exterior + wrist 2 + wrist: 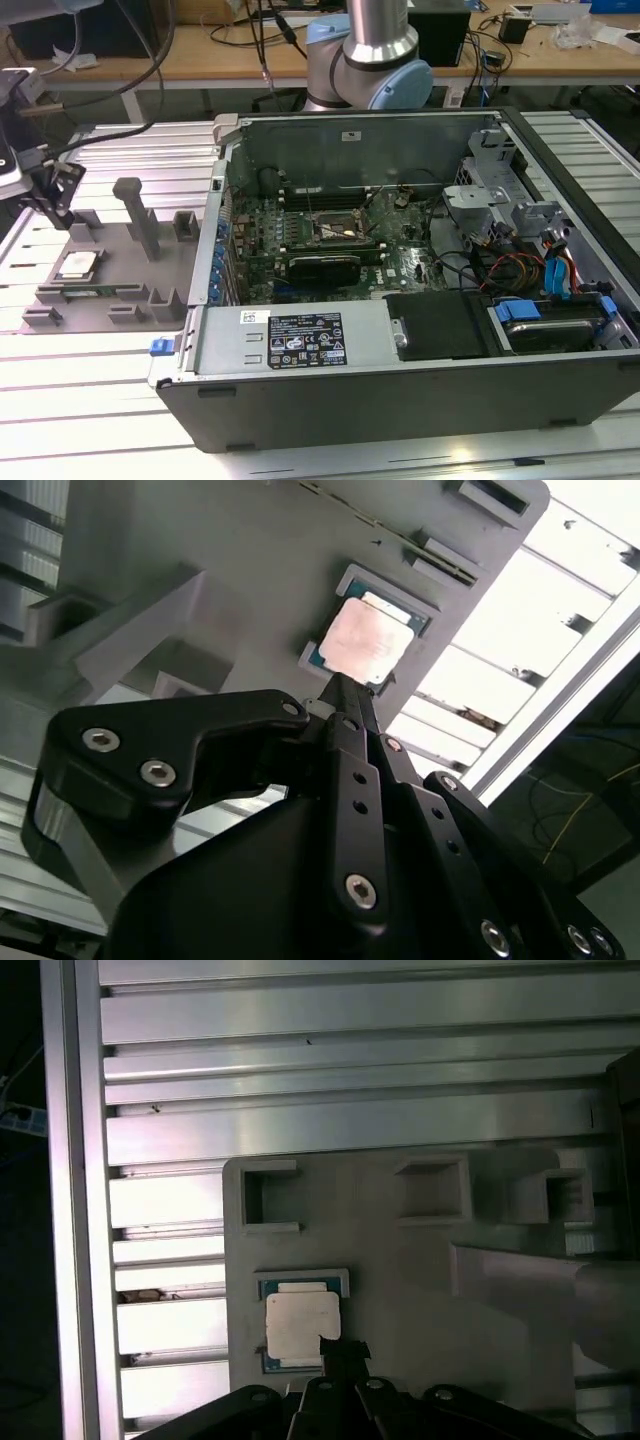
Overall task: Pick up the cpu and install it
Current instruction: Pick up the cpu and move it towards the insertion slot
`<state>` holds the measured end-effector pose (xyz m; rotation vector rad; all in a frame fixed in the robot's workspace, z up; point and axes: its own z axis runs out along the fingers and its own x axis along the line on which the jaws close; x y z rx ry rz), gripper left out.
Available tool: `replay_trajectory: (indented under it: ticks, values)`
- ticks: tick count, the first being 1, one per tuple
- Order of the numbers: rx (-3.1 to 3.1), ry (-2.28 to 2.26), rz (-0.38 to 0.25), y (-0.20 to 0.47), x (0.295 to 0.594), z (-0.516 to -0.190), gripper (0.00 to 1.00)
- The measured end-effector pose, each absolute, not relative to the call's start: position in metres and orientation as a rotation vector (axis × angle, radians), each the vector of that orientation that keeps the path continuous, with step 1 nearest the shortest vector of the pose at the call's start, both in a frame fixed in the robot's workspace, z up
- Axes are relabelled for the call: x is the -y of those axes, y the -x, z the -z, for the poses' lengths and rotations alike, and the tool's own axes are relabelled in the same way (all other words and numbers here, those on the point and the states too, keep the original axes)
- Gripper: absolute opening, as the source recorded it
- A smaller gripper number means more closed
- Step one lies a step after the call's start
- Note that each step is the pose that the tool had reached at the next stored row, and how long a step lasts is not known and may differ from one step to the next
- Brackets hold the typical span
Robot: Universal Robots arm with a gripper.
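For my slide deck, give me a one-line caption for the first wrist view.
Claw hovers near the cpu, which sits in a recess of the grey holder tray.

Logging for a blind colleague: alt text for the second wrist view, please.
The cpu lies flat in its recess on the grey fixture tray, with the tip of the black end effector at its edge. A slatted metal table lies beyond the tray.

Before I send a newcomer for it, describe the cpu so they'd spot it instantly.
At the exterior view's left, beside the open computer case, lies a grey tray. On it sits the cpu: the only flat silvery square among grey blocks and posts.
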<state>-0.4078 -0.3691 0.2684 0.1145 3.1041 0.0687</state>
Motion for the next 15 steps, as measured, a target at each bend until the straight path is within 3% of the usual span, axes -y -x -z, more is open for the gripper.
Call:
replay_trajectory:
  ticks: [15]
  values:
    - [-3.106,-0.057,-0.07,0.415,0.376,-0.235,0.11]
